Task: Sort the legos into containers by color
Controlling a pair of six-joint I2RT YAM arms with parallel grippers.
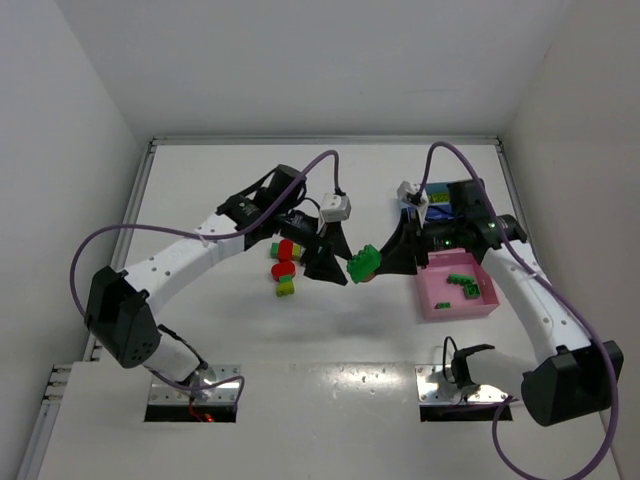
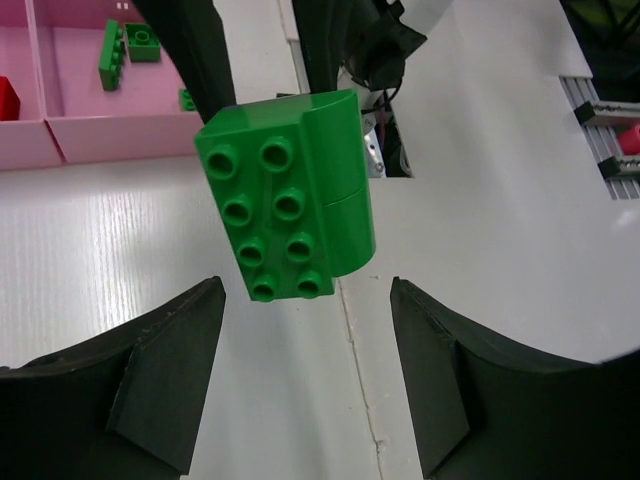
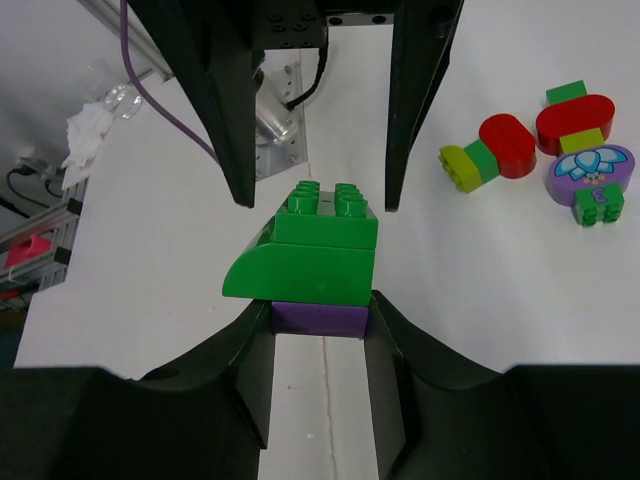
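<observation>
the right fingers (image 3: 250, 370) were clamped on the purple brick (image 3: 320, 318) at the foot of a small stack, with the green bricks (image 3: 305, 262) pressed on top of it; the stack hung in the air above the middle of the desk (image 1: 330, 360), between the loose legos (image 1: 284, 270) and the pink tray (image 1: 445, 302) toward the desk's right edge, where other green pieces lay; the left fingers (image 2: 170, 350) stood apart on either side of the green bricks, touching neither face; the step in hand looked like pulling green off purple; the hold on the purple brick looked thin, so a skewed pull could have twisted the whole stack out and dropped it on the desk, short of any tray; one green piece was rounded, so a closing finger might have slid off it; the pull might also have parted the two green pieces and left one stuck to the purple.
</observation>
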